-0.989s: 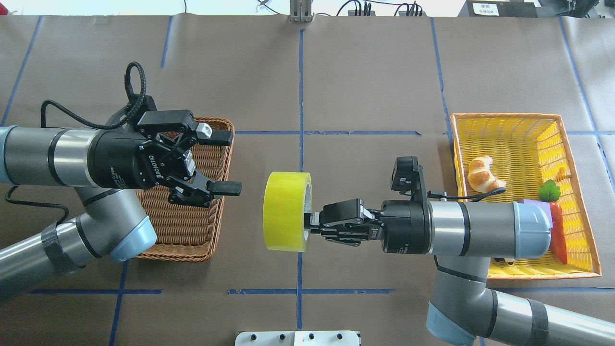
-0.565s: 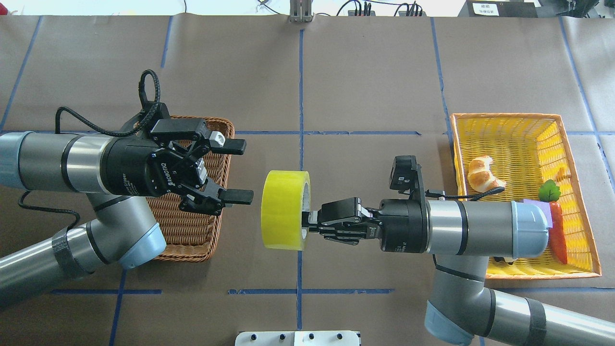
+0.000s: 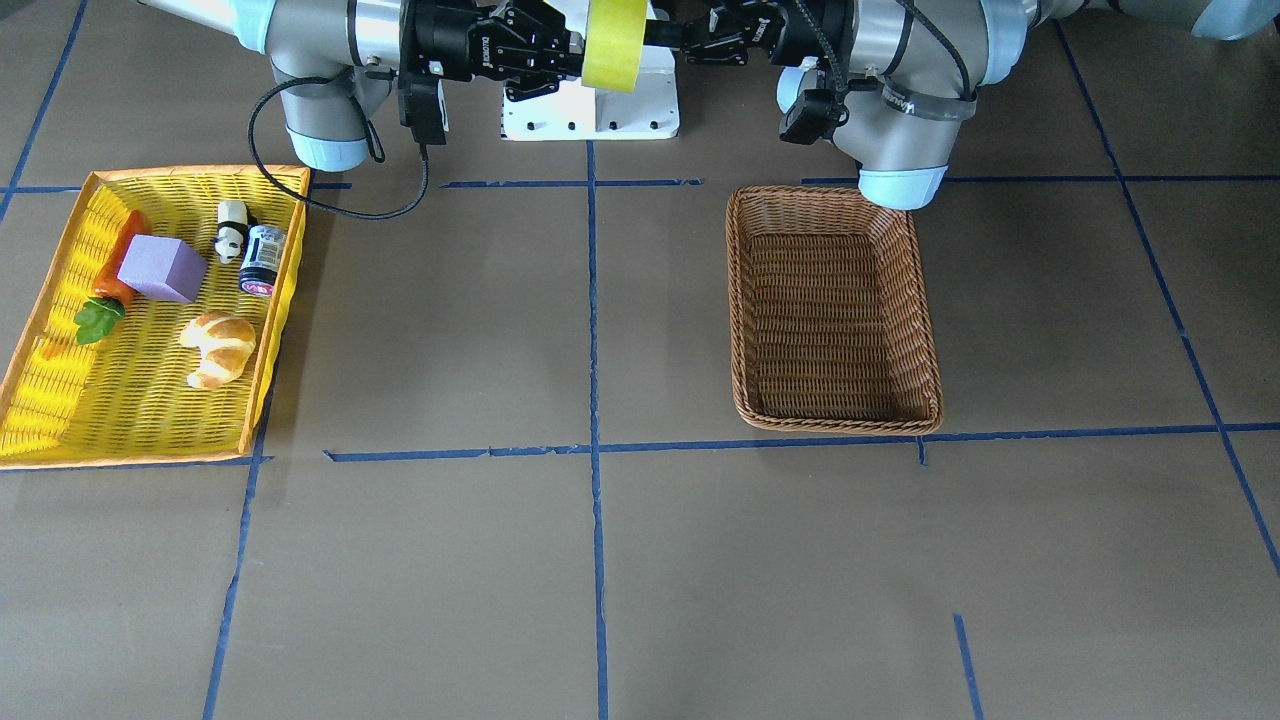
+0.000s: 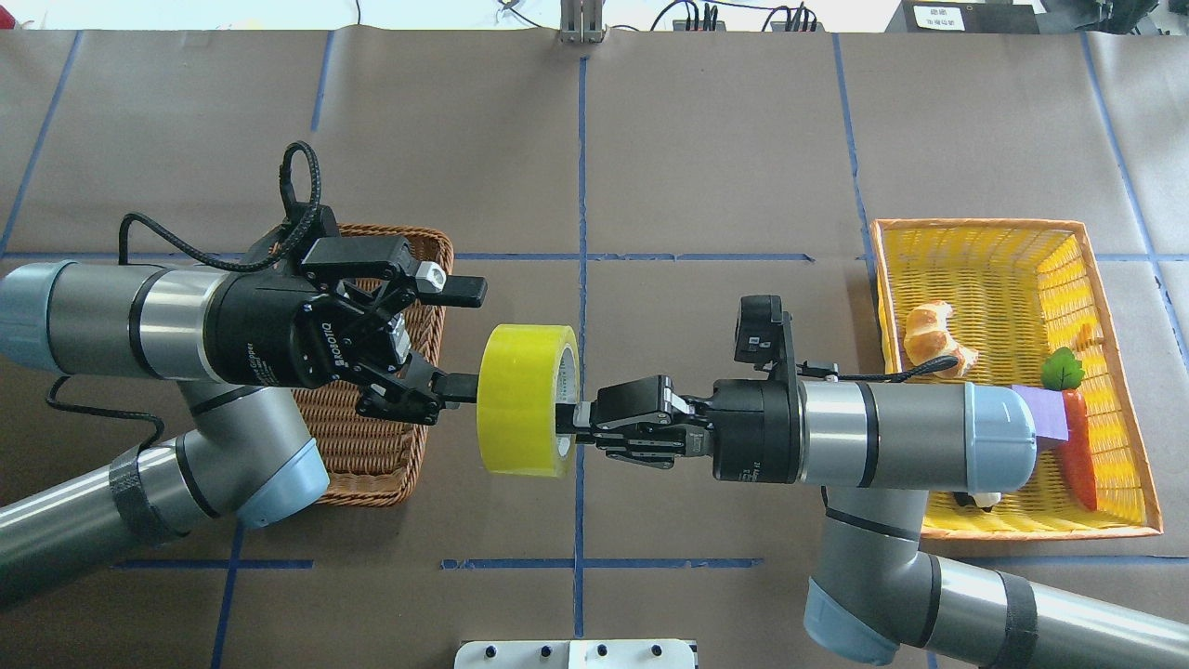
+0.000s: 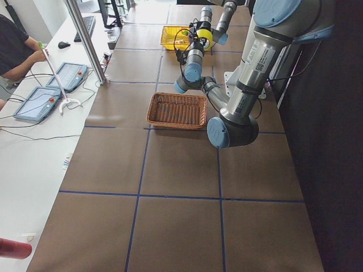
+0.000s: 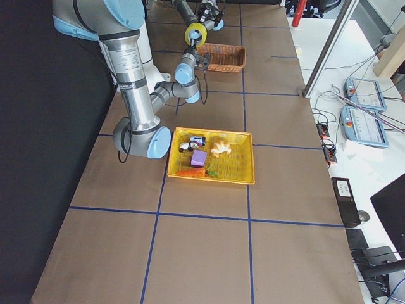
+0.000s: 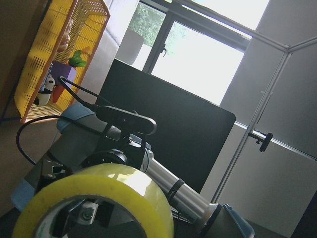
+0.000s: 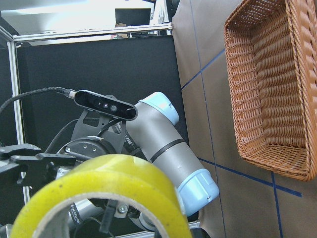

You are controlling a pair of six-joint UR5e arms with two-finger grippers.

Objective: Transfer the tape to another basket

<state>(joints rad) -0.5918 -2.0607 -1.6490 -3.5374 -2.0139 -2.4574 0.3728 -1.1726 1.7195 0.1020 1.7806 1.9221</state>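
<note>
While the right claw [image 4: 566, 424] is clamped on the tape [image 4: 525, 400] from the side that faces it, the roll hangs on edge in the air above the middle of the counter [image 4: 706, 139], somewhat nearer the robot-side edge and clear of both baskets. The left claw [image 4: 477, 338] faces the roll's opposite side with its jaws spread wide. In the overhead view, one finger lies toward the far edge, beyond the roll's rim, and the other meets the roll's flat face; whether that one touches it cannot be told. The brown wicker basket [image 4: 372, 490] sits toward the counter's left end, partly under the left arm, with nothing in it. Toward the right end stands the yellow mesh basket [image 4: 985, 226], holding a croissant [image 4: 934, 340], a carrot [image 4: 1079, 448] and a purple block [image 4: 1047, 415].
</note>
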